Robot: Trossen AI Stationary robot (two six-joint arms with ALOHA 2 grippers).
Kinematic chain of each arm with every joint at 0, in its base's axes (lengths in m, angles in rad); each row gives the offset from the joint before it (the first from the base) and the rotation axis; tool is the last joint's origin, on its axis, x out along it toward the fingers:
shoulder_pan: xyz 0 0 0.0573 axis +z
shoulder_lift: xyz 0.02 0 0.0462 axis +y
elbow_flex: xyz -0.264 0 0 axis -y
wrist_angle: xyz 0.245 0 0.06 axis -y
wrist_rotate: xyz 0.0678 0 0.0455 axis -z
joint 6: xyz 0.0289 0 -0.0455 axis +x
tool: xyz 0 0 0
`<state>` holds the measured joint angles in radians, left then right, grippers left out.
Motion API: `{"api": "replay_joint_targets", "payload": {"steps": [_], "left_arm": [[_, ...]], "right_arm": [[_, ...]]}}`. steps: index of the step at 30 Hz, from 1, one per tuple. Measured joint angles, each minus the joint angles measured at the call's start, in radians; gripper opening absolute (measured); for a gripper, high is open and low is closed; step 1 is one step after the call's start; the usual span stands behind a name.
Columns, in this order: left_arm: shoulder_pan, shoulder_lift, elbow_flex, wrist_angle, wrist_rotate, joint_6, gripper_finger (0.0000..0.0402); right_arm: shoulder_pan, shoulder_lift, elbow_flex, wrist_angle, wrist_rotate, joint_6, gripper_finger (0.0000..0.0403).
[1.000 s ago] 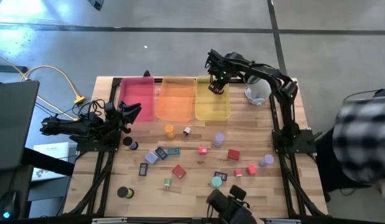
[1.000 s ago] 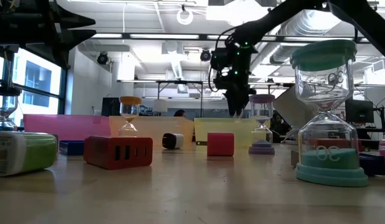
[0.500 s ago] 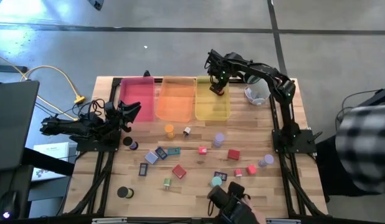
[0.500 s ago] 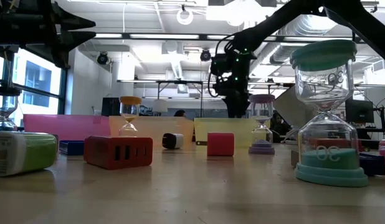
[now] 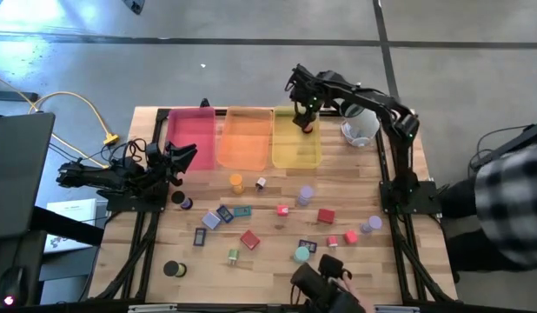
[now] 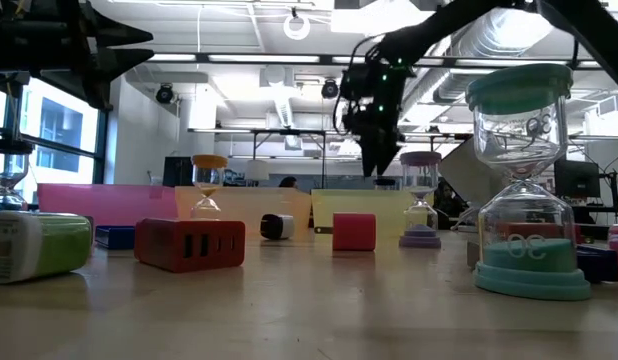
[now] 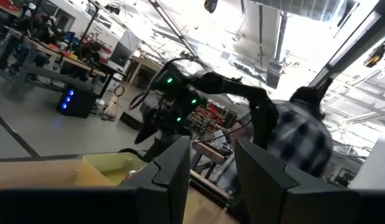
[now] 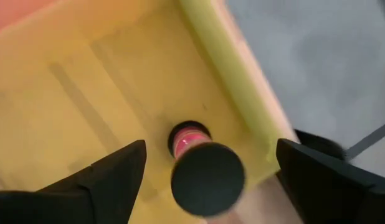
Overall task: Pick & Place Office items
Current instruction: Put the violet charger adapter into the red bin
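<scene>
Over the yellow tray (image 5: 296, 148), far end: right end effector (image 5: 306, 117) hangs w/ fingers spread wide, released, nothing between them. Right wrist view: black-capped hourglass w/ pink sand (image 8: 202, 165) lies in the tray below the spread fingers, close to the tray's end wall, apart from both fingers. Orange tray (image 5: 244, 139) and pink tray (image 5: 191, 137) sit beside it in a row. White bin (image 5: 359, 129) on bench just beside the right arm. Other office items scattered mid-bench (image 5: 268, 261), approx: orange hourglass (image 5: 237, 183), purple hourglass (image 5: 305, 194), red cube (image 5: 326, 216), teal hourglass (image 5: 301, 254), red charger block (image 6: 189, 244). Left end effector (image 5: 183, 156) waits at the bench's left edge beside the pink tray, fingers partly apart, empty. Person in plaid at right edge (image 5: 512, 209).
</scene>
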<state>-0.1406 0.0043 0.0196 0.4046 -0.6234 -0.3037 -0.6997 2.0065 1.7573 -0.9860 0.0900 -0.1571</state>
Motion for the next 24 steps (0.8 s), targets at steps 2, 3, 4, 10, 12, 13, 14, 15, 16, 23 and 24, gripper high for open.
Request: {"api": "replay_joint_targets", "payload": {"steps": [2, 3, 4, 10, 12, 13, 14, 15, 16, 23, 24], "left_arm": [[0.000, 0.000, 0.000, 0.000, 0.001, -0.029, 0.0123], [0.000, 0.000, 0.000, 0.000, 0.002, -0.058, 0.0123], [0.000, 0.000, 0.000, 0.000, 0.002, -0.081, 0.0123], [0.000, 0.000, 0.000, 0.001, 0.023, -0.136, 0.0123], [0.000, 0.000, 0.000, 0.009, 0.024, -0.103, 0.0123], [0.000, 0.000, 0.000, 0.018, 0.024, -0.096, 0.0123], [0.000, 0.000, 0.000, 0.031, 0.024, -0.096, 0.0123], [0.000, 0.000, 0.000, 0.045, 0.024, -0.101, 0.0123], [0.000, 0.000, 0.003, 0.064, 0.024, -0.105, 0.0123], [-0.007, 0.074, 0.131, 0.016, 0.053, -0.087, 0.0123], [-0.007, 0.103, 0.171, -0.029, 0.050, -0.084, 0.0123]], "right_arm": [[0.006, -0.035, 0.000, -0.002, 0.014, -0.001, 0.0349], [0.006, -0.055, 0.000, -0.004, 0.015, -0.002, 0.0349], [0.007, -0.075, 0.000, -0.005, 0.015, -0.003, 0.0350], [0.030, -0.209, 0.000, -0.038, -0.024, -0.003, 0.0345], [0.038, -0.253, 0.000, -0.048, -0.042, -0.003, 0.0345], [0.042, -0.275, 0.000, -0.053, -0.047, -0.003, 0.0345], [0.048, -0.294, 0.000, -0.054, -0.049, -0.003, 0.0346], [0.053, -0.314, 0.000, -0.056, -0.049, -0.003, 0.0346], [0.059, -0.330, 0.000, -0.060, -0.049, -0.003, 0.0346], [0.059, -0.412, 0.000, -0.092, -0.099, 0.004, 0.0342], [0.059, -0.419, 0.000, -0.098, -0.100, 0.004, 0.0341]]}}
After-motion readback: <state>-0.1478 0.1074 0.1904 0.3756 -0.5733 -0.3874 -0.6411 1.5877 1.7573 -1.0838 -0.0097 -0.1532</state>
